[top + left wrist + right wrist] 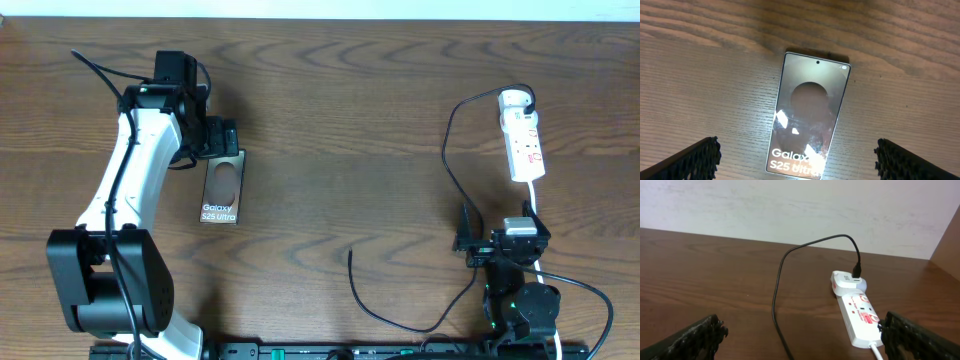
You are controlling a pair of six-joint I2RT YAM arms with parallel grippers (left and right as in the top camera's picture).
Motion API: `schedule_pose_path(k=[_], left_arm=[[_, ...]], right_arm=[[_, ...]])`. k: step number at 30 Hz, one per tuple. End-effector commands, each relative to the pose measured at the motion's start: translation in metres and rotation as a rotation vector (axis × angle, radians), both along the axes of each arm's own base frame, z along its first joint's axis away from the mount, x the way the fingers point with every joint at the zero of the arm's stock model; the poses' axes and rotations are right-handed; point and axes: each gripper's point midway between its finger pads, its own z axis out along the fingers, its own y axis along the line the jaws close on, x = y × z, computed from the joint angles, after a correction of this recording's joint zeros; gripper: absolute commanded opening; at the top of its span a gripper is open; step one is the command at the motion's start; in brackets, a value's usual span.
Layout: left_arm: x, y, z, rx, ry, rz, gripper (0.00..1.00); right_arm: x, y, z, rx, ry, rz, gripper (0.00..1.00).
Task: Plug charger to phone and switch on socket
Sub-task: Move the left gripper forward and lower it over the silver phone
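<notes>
The phone (221, 190) lies flat on the wooden table, face up with "Galaxy S25 Ultra" lettering; it also shows in the left wrist view (810, 110). My left gripper (222, 142) hovers over the phone's far end, open and empty (797, 160), one finger to each side of it. The white socket strip (524, 140) lies at the far right (860, 312). The black charger cable (452, 170) runs from a white adapter (847, 282) on the strip; its free tip (350, 255) lies on the table. My right gripper (497, 243) is open and empty (805, 337), short of the strip.
The strip's white cord (540, 215) runs towards the right arm's base (520, 305). The left arm's white link (125, 190) and black base (105, 280) stand at the left. A pale wall (790, 205) rises behind the table's far edge.
</notes>
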Motion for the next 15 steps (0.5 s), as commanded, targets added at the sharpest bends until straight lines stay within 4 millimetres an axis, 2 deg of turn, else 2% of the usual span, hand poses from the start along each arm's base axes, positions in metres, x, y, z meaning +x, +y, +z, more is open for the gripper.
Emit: schedule_pose_path(k=[1, 10, 15], left_arm=[[-0.003, 0.0, 0.0, 0.001, 0.008, -0.034, 0.98], [-0.003, -0.006, -0.006, -0.017, 0.007, -0.056, 0.98], [-0.007, -0.007, -0.021, -0.011, 0.025, -0.061, 0.98]], right_arm=[[0.0, 0.002, 0.0, -0.01, 0.0, 0.01, 0.99], [0.0, 0.002, 0.0, -0.01, 0.0, 0.01, 0.99], [0.0, 0.002, 0.0, -0.01, 0.0, 0.01, 0.99]])
